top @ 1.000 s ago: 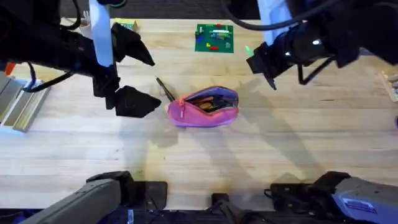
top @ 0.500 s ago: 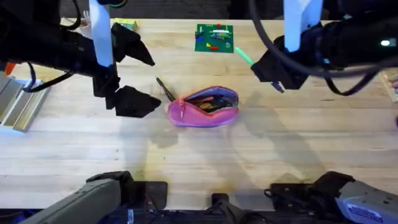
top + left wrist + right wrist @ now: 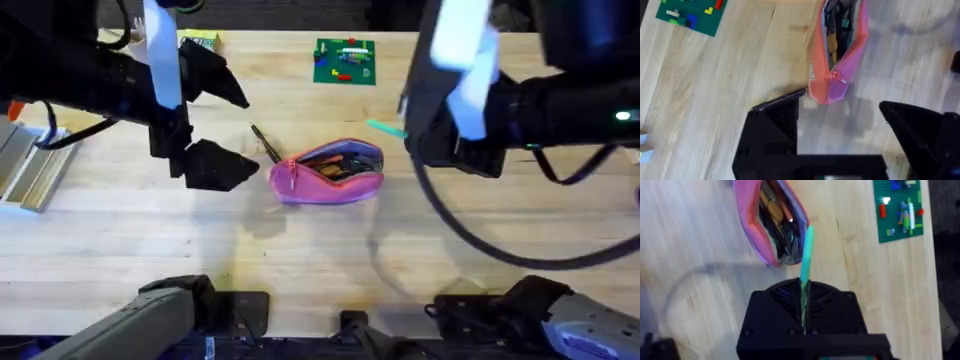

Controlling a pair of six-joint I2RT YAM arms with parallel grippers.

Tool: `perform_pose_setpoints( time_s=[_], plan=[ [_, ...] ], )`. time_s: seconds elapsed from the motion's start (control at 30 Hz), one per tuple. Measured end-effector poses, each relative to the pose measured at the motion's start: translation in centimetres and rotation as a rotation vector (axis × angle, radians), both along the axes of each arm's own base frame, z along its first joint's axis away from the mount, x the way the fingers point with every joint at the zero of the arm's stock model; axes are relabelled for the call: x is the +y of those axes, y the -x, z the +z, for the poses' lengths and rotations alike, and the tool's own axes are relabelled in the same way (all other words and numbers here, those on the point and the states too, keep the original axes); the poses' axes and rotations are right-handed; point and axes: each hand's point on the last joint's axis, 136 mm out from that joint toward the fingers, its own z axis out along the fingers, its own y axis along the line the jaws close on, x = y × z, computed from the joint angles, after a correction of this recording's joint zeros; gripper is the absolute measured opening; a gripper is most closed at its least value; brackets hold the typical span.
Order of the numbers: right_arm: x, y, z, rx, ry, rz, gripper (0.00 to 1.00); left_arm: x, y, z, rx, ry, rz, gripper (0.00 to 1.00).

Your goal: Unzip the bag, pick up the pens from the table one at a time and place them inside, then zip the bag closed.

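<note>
The pink bag [image 3: 328,175] lies unzipped in the middle of the table [image 3: 300,250], dark items showing in its mouth. A thin black pen [image 3: 265,143] lies just off its left end. My left gripper [image 3: 225,122] hangs open left of the bag, with its fingers either side of that pen's line. In the left wrist view the bag [image 3: 840,55] is ahead of the open gripper [image 3: 845,135], and the black pen [image 3: 785,97] is at one fingertip. My right gripper [image 3: 412,128] is shut on the light green pen [image 3: 383,127], right of the bag. The green pen [image 3: 806,255] points left and slightly back from the gripper [image 3: 804,287].
A green board with small coloured bricks [image 3: 345,60] lies at the back of the table, also in the right wrist view [image 3: 900,207]. A tray with compartments sits at the left edge. The table's front half is bare wood.
The right arm has swung left and toward the front, carrying the green pen closer to the bag's right end. The left arm, the bag and the black pen have not moved.
</note>
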Motion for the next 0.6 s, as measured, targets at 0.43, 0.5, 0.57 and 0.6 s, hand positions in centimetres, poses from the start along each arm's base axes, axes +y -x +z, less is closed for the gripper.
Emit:
perform_pose_setpoints(
  time_s=[0.43, 0.5, 0.57, 0.6],
  plan=[
    [2.5, -1.1, -4.4, 0.049, 0.117, 0.220, 0.033, 0.0, 0.0, 0.0, 0.000, 0.000, 0.000, 0.993],
    [4.9, -1.6, -7.0, 0.086, 0.143, 0.294, 0.033, 0.0, 0.0, 0.0, 0.001, 0.000, 0.000, 0.993],
    [5.2, -1.7, -7.7, 0.101, 0.154, 0.306, 0.033, 0.0, 0.0, 0.0, 0.000, 0.000, 0.000, 0.993],
    [5.3, -1.7, -8.2, 0.109, 0.160, 0.313, 0.033, 0.0, 0.0, 0.0, 0.000, 0.000, 0.000, 0.993]
  ],
)
